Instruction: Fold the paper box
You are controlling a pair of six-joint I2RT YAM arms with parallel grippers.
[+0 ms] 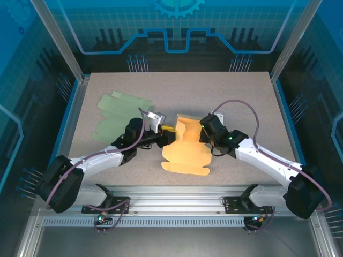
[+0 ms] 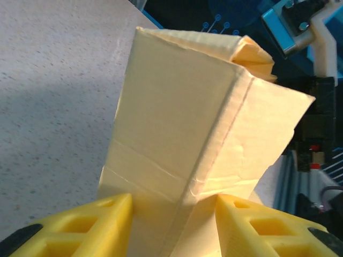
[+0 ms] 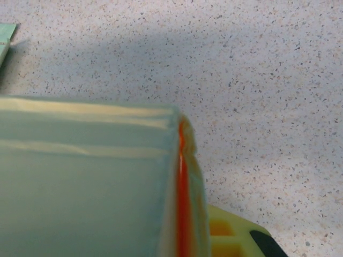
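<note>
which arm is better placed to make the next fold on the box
Left, probably: the left gripper is open, fingers straddling a raised panel of the box, free to press. The right gripper is shut on the box, holding it.

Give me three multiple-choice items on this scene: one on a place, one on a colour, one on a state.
1. In the top view, the green sheets lie:
A. left of the paper box
B. right of it
C. on top of it

2. The paper box is:
A. blue
B. orange-yellow
C. white

3. The paper box is:
A. entirely flat
B. crushed into a ball
C. partly folded, with panels raised

Key:
1 A, they sit further left in that view.
2 B, it looks orange-yellow in the top and left wrist views.
3 C, the left wrist view shows creased panels standing up.
</note>
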